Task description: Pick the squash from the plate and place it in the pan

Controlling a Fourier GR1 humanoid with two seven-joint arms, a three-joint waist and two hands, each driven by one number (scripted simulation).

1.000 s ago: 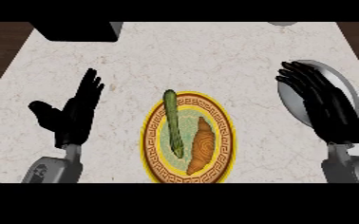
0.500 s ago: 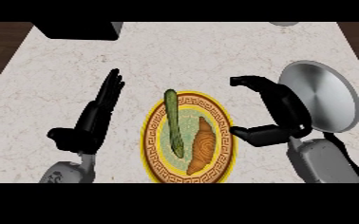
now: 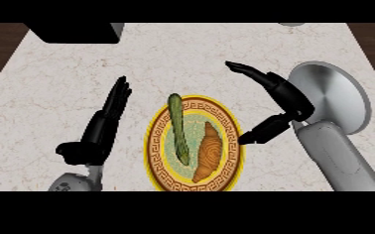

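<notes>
A long green squash (image 3: 178, 127) lies on the left half of a yellow-rimmed patterned plate (image 3: 228, 129), beside a brown croissant (image 3: 207, 152). My right hand (image 3: 285, 96) hovers just right of the plate, open, with fingers stretched toward the upper left and the thumb pointing down at the plate's right rim. It touches nothing. The silver pan (image 3: 338, 98) sits behind that hand at the right edge. My left hand (image 3: 102, 124) stands open on edge to the left of the plate, fingers straight and pointing away.
A black block (image 3: 77, 32) sits at the counter's far left corner. A small grey object (image 3: 291, 24) shows at the far edge. Bare marble counter (image 3: 183, 59) stretches beyond the plate.
My right hand has swung left off the pan and now spreads open beside the plate's right rim. The left hand has shifted right, closer to the plate. Squash and croissant lie unmoved.
</notes>
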